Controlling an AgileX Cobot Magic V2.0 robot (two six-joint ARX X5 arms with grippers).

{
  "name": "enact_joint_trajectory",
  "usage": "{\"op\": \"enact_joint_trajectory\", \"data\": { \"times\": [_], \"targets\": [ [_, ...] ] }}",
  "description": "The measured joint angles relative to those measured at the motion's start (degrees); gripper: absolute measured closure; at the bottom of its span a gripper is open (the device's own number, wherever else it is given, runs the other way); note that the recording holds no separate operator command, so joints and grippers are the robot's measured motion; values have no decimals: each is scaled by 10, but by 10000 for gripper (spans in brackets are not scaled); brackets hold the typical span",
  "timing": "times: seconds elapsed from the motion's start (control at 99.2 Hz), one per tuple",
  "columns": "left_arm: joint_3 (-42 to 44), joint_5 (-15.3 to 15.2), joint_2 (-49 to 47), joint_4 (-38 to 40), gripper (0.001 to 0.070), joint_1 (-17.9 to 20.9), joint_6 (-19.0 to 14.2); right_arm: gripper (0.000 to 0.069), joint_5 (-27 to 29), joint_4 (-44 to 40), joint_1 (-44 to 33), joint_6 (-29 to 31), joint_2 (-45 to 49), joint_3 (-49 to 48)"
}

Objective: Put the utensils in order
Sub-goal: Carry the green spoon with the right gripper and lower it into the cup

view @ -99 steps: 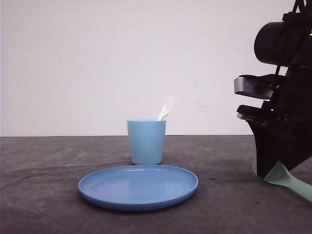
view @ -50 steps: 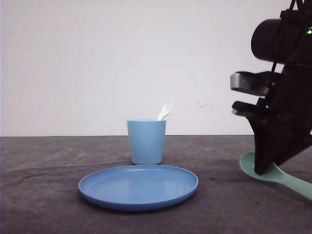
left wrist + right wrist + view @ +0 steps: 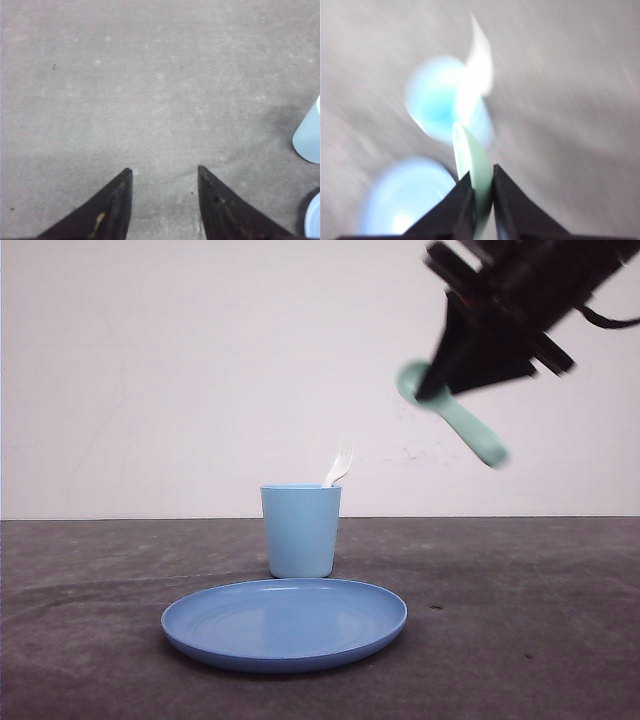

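While the mint-green spoon [image 3: 455, 415] hangs high above the worktop [image 3: 520, 640], pinched between the right gripper's [image 3: 481, 192] jaws, the white fork [image 3: 340, 466] stands in the cup [image 3: 300, 530]; the left gripper's [image 3: 162, 175] jaws are spread.

**Utensils: fork in cup, spoon in the air**

Fork [image 3: 341, 464]: small, white plastic. Stands handle-down in the light blue cup [image 3: 300, 530], tines up and leaning right, only the top part above the rim. In the right wrist view it's a blurred white sliver [image 3: 479, 57] over the cup opening.

Spoon [image 3: 452, 415]: pale mint green, oval bowl. Off the desk, high and to the right of the cup, pinched in the right gripper [image 3: 447, 380]. Tilted: bowl upper left, handle down to the right. Motion-blurred. Right wrist view shows it edge-on [image 3: 470, 162] between the fingers.
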Motion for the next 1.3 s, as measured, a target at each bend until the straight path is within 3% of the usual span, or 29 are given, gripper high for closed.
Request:
{"op": "enact_joint_trajectory", "data": {
  "times": [0.202, 0.423, 0.807, 0.988, 1.301],
  "targets": [
    [0, 0, 0, 0, 471, 1, 0, 656, 4, 135, 21, 10, 0, 0],
    [0, 0, 0, 1, 471, 1, 0, 656, 63, 289, 67, 5, 25, 0],
    [0, 0, 0, 3, 471, 1, 0, 656, 119, 515, 121, -78, 141, 0],
    [0, 0, 0, 3, 471, 1, 0, 656, 121, 567, 125, -113, 188, 0],
    [0, 0, 0, 3, 471, 1, -1, 656, 123, 566, 125, -134, 271, 37]
  ]
}}
